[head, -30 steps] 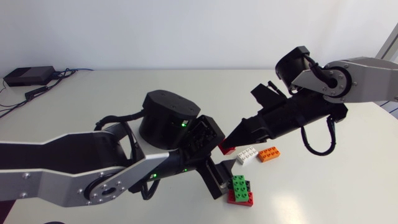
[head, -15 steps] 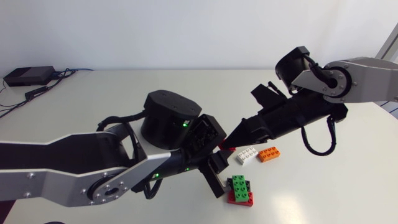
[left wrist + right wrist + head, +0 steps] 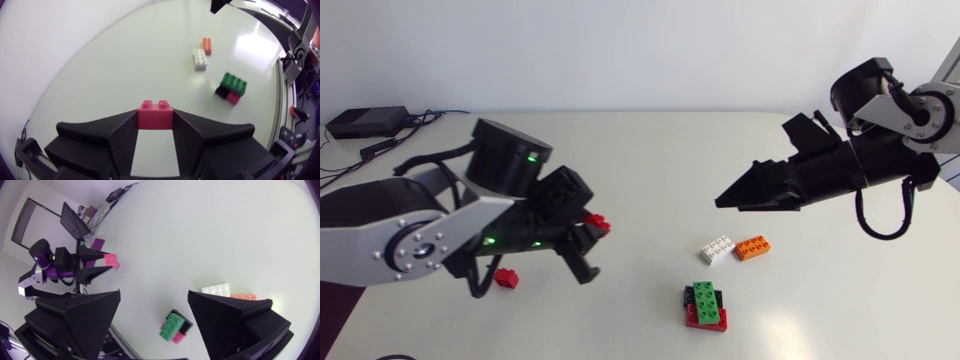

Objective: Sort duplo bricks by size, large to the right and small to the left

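Observation:
My left gripper is shut on a small red brick, held above the table left of the middle; in the left wrist view the red brick sits clamped between both fingers. Another small red brick lies on the table under my left arm. A white brick and an orange brick lie side by side at centre right. A green brick rests on a red and black stack. My right gripper hovers open above them, its jaws wide apart and empty.
A black box with cables sits at the far left corner of the table. Ahead of my right gripper lie the white brick, the orange brick and the green brick.
The small red brick passed from my right gripper to my left. My left gripper shut on it and swung back left; my right gripper opened and drew back right and up.

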Robot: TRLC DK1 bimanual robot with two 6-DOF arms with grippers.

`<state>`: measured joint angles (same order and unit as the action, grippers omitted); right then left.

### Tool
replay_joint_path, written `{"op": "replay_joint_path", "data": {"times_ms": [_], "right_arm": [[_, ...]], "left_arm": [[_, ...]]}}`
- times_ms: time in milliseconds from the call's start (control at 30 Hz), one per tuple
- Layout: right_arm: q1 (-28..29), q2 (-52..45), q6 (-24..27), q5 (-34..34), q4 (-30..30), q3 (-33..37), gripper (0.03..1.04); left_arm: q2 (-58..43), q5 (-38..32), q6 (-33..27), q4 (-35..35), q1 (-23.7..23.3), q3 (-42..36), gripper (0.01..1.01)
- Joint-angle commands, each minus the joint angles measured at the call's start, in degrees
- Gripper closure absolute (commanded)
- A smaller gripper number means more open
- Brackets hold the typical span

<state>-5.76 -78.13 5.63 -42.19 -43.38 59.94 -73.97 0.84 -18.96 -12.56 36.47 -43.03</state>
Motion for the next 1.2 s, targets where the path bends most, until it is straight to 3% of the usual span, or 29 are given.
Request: {"op": "replay_joint_path", "data": {"times_ms": [0, 67, 267, 600, 833, 933, 1033, 1167], "right_arm": [[0.57, 0.34, 4.04, 4.23, -0.39, -3.52, 0.06], [0.22, 0.43, 4.66, 7.74, 1.89, -6.15, 0.06], [-6.11, 1.14, 6.85, 22.07, 3.91, -10.99, 0.06], [-22.63, -0.01, 1.75, 33.58, 1.89, -11.16, 0.07], [-29.05, -3.70, -2.46, 37.45, 0.48, -10.72, 0.07], [-30.45, -6.25, -3.34, 38.68, 0.40, -10.55, 0.07], [-31.15, -8.27, -3.69, 38.85, 0.40, -10.28, 0.07], [-32.47, -10.47, -3.87, 39.12, 0.57, -9.76, 0.07]], "left_arm": [[3.57, 0.74, -6.18, -4.05, -5.53, 3.83, 0.759], [4.54, 0.92, -10.31, -8.62, -9.13, 5.41, 0.759], [7.53, 0.48, -19.01, -11.79, -18.36, 12.09, 0.759], [0.50, -1.63, -21.38, -8.19, -22.32, 15.08, 0.757], [-1.70, -1.63, -21.29, -7.66, -22.76, 14.72, 0.748], [-1.44, -1.63, -20.94, -7.66, -22.41, 14.20, 0.603], [-0.73, -1.63, -20.85, -7.66, -22.05, 14.20, 0.315], [0.23, -1.63, -20.77, -7.66, -21.88, 14.11, 0.128]]}}
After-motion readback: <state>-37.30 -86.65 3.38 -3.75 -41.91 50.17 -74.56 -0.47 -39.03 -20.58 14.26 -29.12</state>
